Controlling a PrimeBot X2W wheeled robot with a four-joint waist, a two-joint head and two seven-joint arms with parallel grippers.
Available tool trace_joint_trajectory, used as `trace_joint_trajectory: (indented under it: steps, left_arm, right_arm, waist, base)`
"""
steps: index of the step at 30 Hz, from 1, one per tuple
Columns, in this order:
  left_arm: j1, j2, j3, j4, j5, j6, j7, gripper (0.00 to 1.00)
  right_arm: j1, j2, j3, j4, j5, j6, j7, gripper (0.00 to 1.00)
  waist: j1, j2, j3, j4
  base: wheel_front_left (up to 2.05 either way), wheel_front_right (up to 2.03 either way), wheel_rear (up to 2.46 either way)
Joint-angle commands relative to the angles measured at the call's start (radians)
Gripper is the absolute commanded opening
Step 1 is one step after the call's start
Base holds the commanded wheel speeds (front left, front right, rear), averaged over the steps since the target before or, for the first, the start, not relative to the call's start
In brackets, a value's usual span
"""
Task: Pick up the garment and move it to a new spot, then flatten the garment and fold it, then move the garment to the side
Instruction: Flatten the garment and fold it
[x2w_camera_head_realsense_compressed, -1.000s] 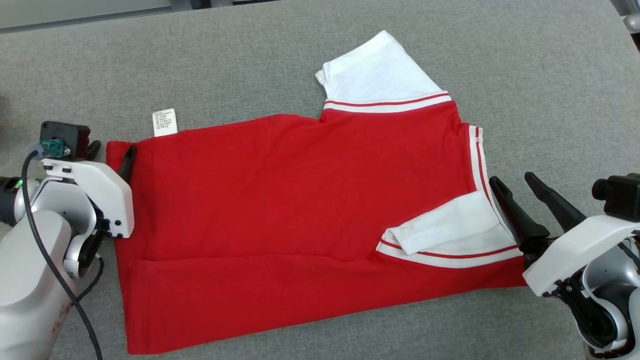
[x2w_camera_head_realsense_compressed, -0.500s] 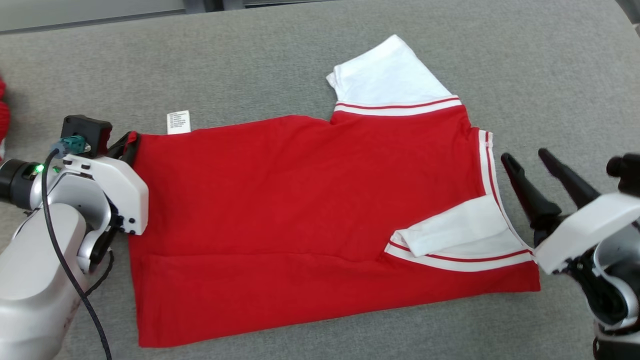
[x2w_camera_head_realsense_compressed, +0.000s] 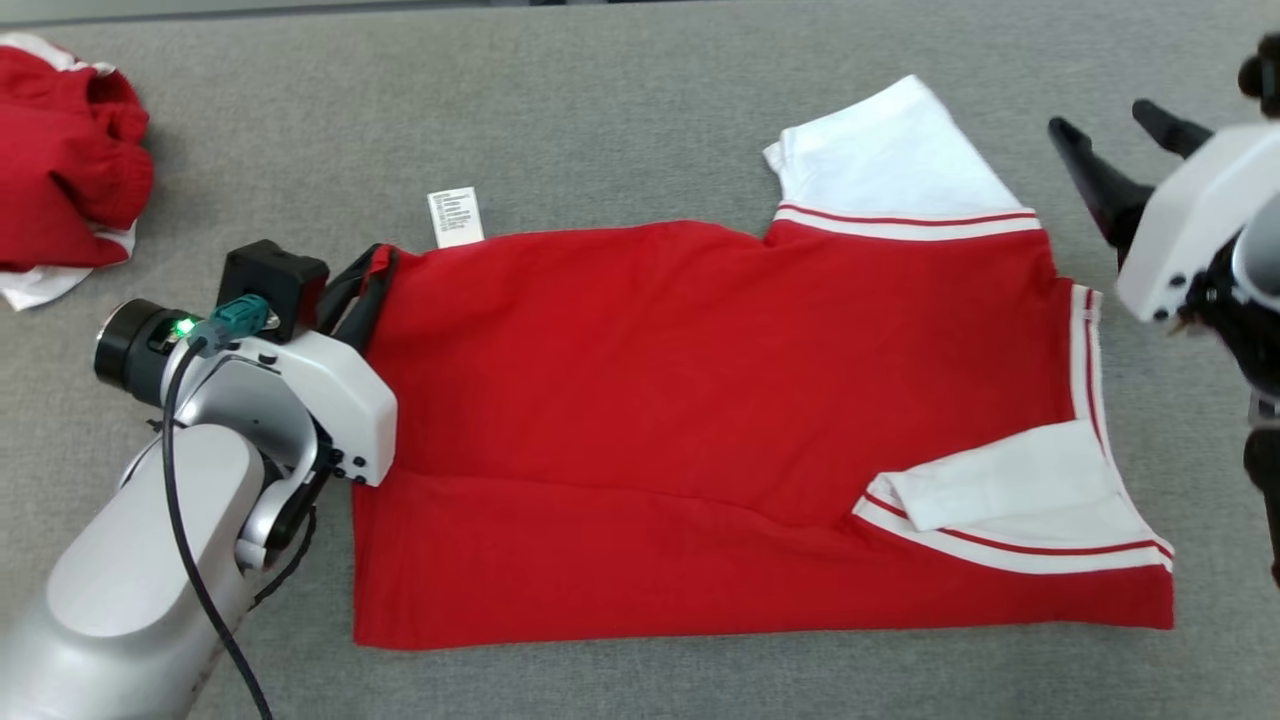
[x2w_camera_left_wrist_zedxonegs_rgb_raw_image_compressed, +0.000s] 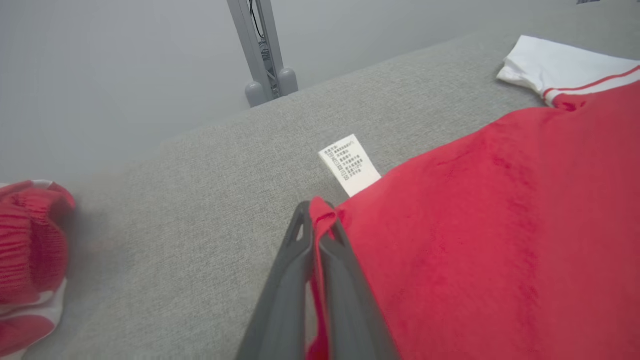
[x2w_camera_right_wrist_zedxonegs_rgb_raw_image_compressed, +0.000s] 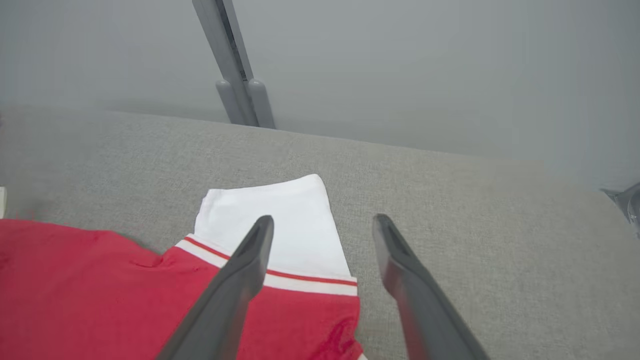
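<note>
The garment (x2w_camera_head_realsense_compressed: 700, 400) is a red shirt with white, red-striped sleeves, lying partly folded on the grey table (x2w_camera_head_realsense_compressed: 600, 120). My left gripper (x2w_camera_head_realsense_compressed: 375, 265) is shut on the garment's far left hem corner, beside the white care label (x2w_camera_head_realsense_compressed: 455, 216); in the left wrist view the red corner (x2w_camera_left_wrist_zedxonegs_rgb_raw_image_compressed: 320, 212) is pinched between the fingers (x2w_camera_left_wrist_zedxonegs_rgb_raw_image_compressed: 300, 260). My right gripper (x2w_camera_head_realsense_compressed: 1105, 115) is open, above the table to the right of the far white sleeve (x2w_camera_head_realsense_compressed: 890, 150). In the right wrist view that sleeve (x2w_camera_right_wrist_zedxonegs_rgb_raw_image_compressed: 280, 215) lies under the open gripper (x2w_camera_right_wrist_zedxonegs_rgb_raw_image_compressed: 322, 222).
A second red and white cloth (x2w_camera_head_realsense_compressed: 60, 170) lies bunched at the table's far left, also in the left wrist view (x2w_camera_left_wrist_zedxonegs_rgb_raw_image_compressed: 27, 265). A grey metal post (x2w_camera_right_wrist_zedxonegs_rgb_raw_image_compressed: 235, 65) stands behind the table's far edge.
My left gripper has closed on the hem corner. The head camera has shifted, bringing the bunched cloth into view. My right gripper has moved from beside the near sleeve up toward the far sleeve.
</note>
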Motion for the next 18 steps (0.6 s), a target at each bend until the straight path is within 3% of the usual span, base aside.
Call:
trace_joint_trajectory:
  steps: [1, 9, 18]
  left_arm:
    - [-0.007, -0.004, -0.002, -0.016, 0.002, 0.005, 0.005, 0.00]
    - [-0.070, -0.043, -0.018, -0.041, 0.008, -0.001, 0.025, 0.00]
    - [-0.142, -0.097, -0.040, -0.008, 0.020, -0.013, 0.013, 0.00]
  right_arm:
    - [-0.062, -0.006, 0.008, 0.061, -0.011, 0.000, 0.026, 1.00]
    - [-0.279, 0.010, 0.010, 0.326, -0.082, 0.000, 0.063, 1.00]
    - [-0.424, 0.030, -0.033, 0.579, -0.175, 0.000, 0.012, 1.00]
  waist:
    - [0.0000, 0.0000, 0.027, 0.032]
    - [0.0000, 0.0000, 0.089, 0.110]
    - [0.0000, 0.0000, 0.149, 0.169]
  base:
    - [0.00, 0.00, 0.00]
    - [0.00, 0.00, 0.00]
    - [0.00, 0.00, 0.00]
